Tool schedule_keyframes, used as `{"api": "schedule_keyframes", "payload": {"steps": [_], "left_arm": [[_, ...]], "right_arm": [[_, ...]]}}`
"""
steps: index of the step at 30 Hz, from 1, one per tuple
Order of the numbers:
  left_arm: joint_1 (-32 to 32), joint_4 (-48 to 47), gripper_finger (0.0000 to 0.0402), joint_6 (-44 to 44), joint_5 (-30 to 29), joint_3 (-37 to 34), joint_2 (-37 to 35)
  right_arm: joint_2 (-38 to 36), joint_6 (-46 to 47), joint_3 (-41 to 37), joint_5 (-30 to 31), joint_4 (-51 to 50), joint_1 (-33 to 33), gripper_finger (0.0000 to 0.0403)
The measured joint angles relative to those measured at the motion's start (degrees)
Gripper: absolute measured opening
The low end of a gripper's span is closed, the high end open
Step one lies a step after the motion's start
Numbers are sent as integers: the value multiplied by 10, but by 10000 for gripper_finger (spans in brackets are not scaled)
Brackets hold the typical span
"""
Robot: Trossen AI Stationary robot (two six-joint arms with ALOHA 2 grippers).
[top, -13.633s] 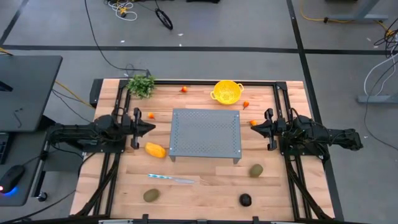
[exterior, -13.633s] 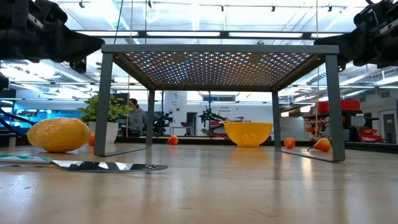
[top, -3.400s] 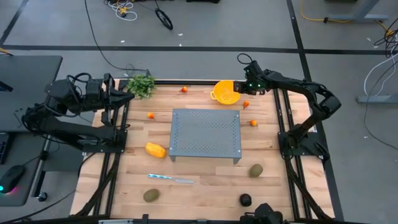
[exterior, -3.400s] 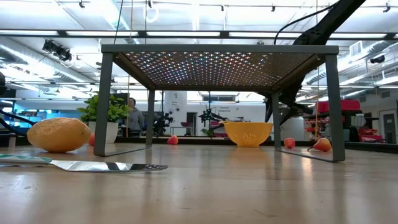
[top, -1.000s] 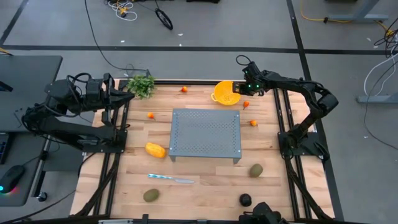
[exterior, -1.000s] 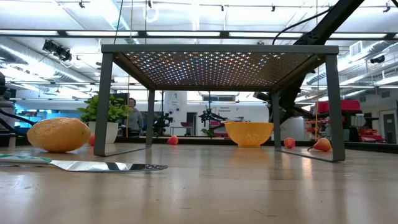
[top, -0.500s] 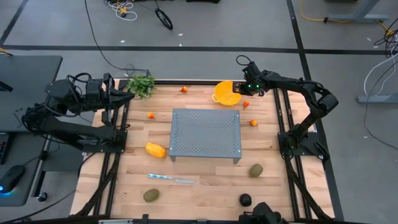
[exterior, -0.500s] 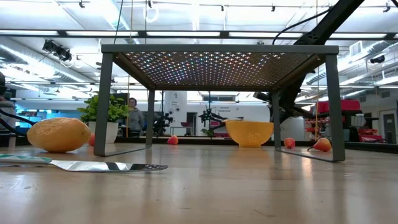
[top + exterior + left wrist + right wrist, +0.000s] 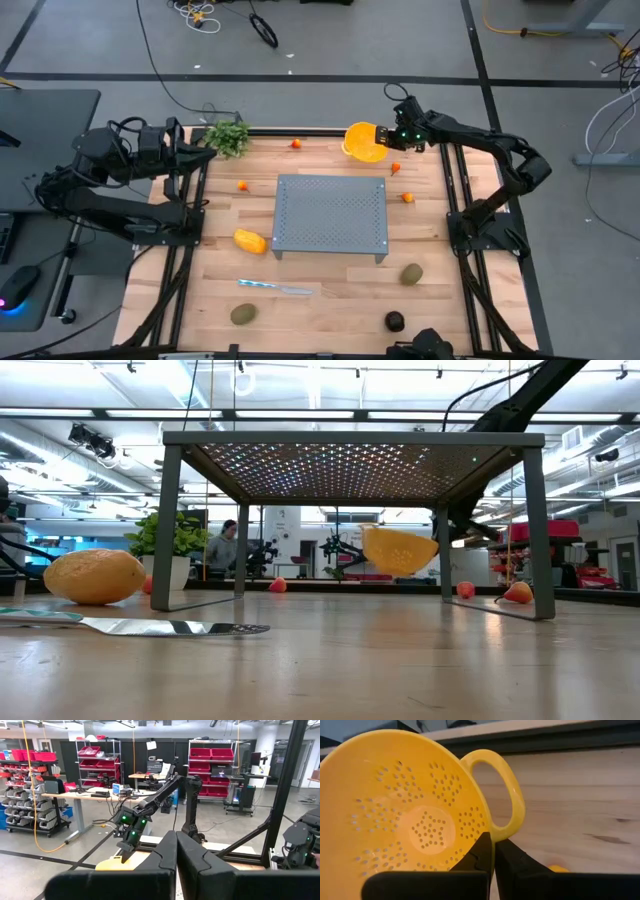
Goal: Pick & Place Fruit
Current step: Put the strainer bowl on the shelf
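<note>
My right gripper is shut on a yellow colander above the table's far edge; the low view shows the colander lifted and tilted. My left gripper waits shut at the far left corner, beside the leafy bunch. Small orange-red balls lie at the far edge, left of the stand and to its right. The yellow-orange oblong fruit lies left of the stand. Brownish-green ovals and a blackish round fruit lie near the near edge. My right gripper pinches the colander's rim right beside one loop handle, one finger inside the bowl and one outside. It comes from the table's right side. The colander is lifted clear of the table and tilted, its open side turned toward the gripper.
A grey perforated stand on four legs occupies the table's middle. A thin silvery knife lies near the near edge. Black frame rails run along the table's left and right sides. A person shows in the room beyond.
My right gripper has come down to the far edge and tipped, and is now shut on the colander. The colander, which stood upright on the table, is now lifted clear and tilted.
</note>
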Motion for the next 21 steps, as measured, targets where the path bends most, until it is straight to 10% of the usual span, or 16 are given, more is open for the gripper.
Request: {"api": "schedule_keyframes", "payload": {"steps": [21], "left_arm": [[0,0,4,-8,0,0,0]], "right_arm": [[-188,40,1,2,1,98,6]]}}
